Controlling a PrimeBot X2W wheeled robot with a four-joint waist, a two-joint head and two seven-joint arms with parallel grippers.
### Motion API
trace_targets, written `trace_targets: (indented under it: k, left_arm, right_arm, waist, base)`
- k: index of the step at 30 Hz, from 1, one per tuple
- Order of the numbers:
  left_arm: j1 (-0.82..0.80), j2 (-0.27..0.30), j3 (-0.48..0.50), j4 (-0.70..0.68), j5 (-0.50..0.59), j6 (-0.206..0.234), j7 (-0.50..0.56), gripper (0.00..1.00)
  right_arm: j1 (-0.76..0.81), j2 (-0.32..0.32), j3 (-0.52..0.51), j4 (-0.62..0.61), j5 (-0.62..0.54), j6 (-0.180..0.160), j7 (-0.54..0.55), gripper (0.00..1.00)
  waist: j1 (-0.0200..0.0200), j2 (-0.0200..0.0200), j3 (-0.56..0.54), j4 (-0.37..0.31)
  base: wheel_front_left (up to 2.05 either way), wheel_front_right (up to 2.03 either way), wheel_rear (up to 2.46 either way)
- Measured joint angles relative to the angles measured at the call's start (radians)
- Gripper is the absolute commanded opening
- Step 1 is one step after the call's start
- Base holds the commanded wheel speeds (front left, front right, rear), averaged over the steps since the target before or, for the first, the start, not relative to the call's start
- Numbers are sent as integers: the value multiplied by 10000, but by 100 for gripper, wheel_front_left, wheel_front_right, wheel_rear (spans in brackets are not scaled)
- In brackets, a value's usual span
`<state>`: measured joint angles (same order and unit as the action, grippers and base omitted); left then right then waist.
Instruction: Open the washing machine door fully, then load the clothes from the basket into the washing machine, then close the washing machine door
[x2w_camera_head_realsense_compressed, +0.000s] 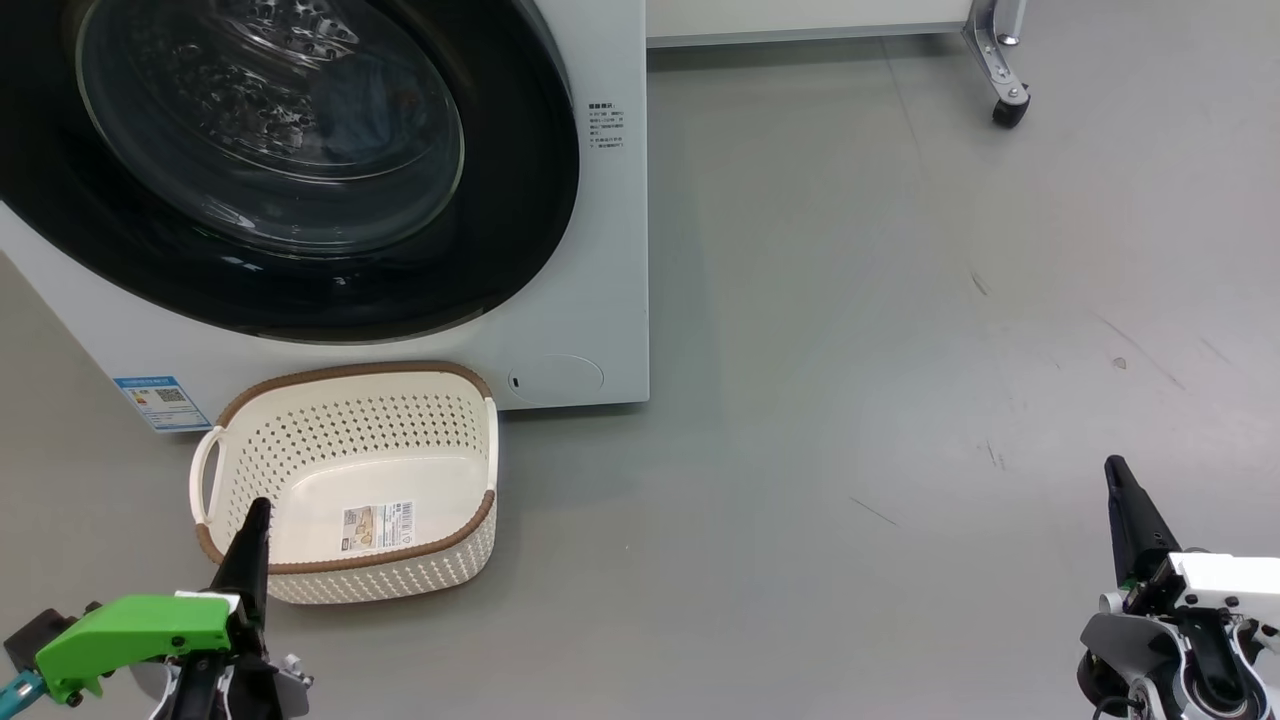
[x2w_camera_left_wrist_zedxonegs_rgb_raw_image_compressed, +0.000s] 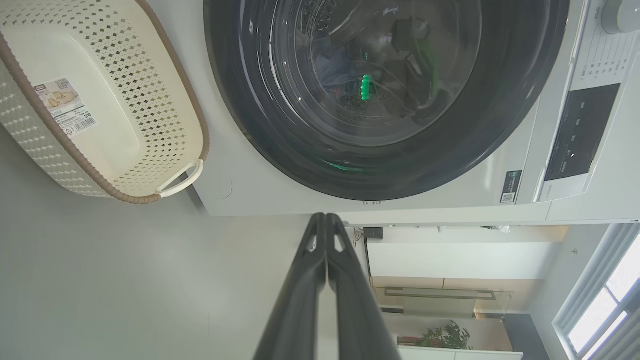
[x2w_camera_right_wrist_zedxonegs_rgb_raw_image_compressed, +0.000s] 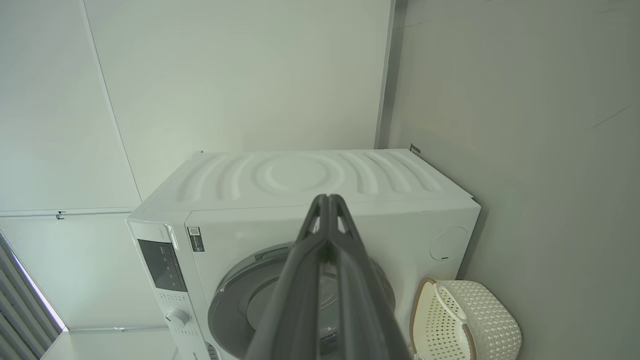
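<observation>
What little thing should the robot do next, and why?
Probably just rest and stop; the job looks finished. The basket is empty, the washing machine door looks shut against the washing machine, and what seem to be blue clothes show behind its glass. The left claw and right claw are both shut, empty and away from the door.

— Any writing legible?
— None. The washing machine (x2w_camera_head_realsense_compressed: 620, 300) carries a blue label (x2w_camera_head_realsense_compressed: 160, 400) with a QR code and small print (x2w_camera_head_realsense_compressed: 606, 125), perhaps Chinese; the basket (x2w_camera_head_realsense_compressed: 400, 420) has a barcode sticker (x2w_camera_head_realsense_compressed: 378, 527). All too small.
</observation>
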<state>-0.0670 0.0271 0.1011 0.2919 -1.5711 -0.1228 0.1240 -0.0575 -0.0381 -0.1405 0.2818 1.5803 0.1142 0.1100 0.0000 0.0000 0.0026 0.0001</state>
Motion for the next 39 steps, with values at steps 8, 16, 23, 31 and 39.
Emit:
trace_targets:
  k: [8, 16, 23, 31, 39]
  left_arm:
    - [-9, 0, -23, -50, -249, 0, 40, 0]
    - [-9, 0, -42, -79, -249, 0, 38, 0]
    - [-9, 0, -52, -88, -249, 0, 25, 0]
    - [-9, 0, -59, -96, -251, 0, 25, 0]
    - [-9, 0, -69, -104, -251, 0, 23, 0]
  right_arm:
    - [-30, 2, -31, 0, 138, 25, 0, 0]
    - [-31, 4, -31, -2, 138, 25, 0, 0]
    - [-31, 6, -29, -4, 138, 25, 0, 0]
    - [-31, 6, -29, -6, 138, 25, 0, 0]
    - [-31, 8, -27, -8, 140, 25, 0, 0]
  waist:
    - [0, 0, 0, -2]
    - [0, 0, 1, -1]
    - [0, 0, 1, -1]
    - [0, 0, 2, -1]
    - [0, 0, 2, -1]
  base:
    - [0, 0, 0]
    - [0, 0, 0]
    - [0, 0, 0]
    - [0, 0, 0]
    - [0, 0, 0]
